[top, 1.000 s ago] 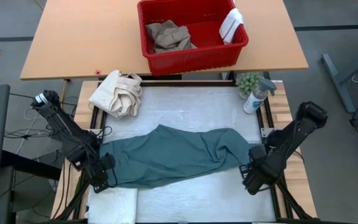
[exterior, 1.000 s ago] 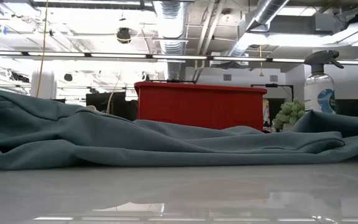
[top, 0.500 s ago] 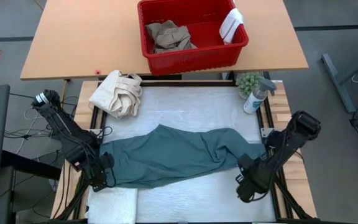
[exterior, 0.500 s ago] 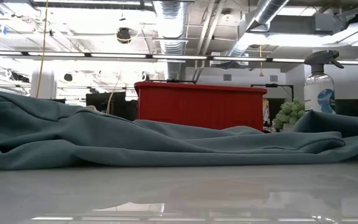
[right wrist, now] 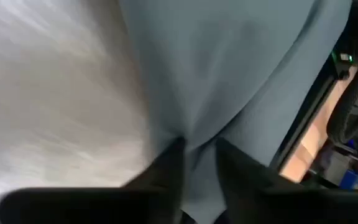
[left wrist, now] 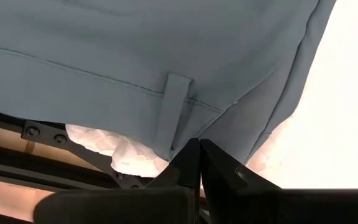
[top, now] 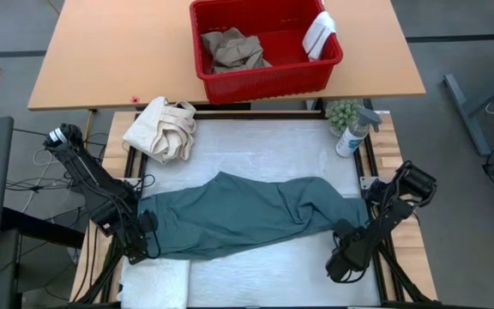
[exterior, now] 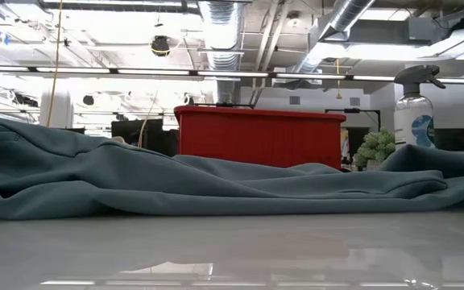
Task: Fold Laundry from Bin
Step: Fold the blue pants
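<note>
I keep my left gripper [left wrist: 194, 149] shut above the teal garment's [top: 247, 215] waistband while my right gripper [right wrist: 194, 149] grips the far hem, and it lies flat between them.

The teal-green garment [top: 247, 215] lay stretched across the white table [top: 256, 150], from nine to three o'clock. The left gripper [top: 144, 245] was at its eight o'clock end, the right gripper [top: 343, 257] at its four o'clock end, probably touching the cloth. The red bin [top: 268, 77] stood at twelve o'clock, with khaki trousers [top: 234, 49] inside.
</note>
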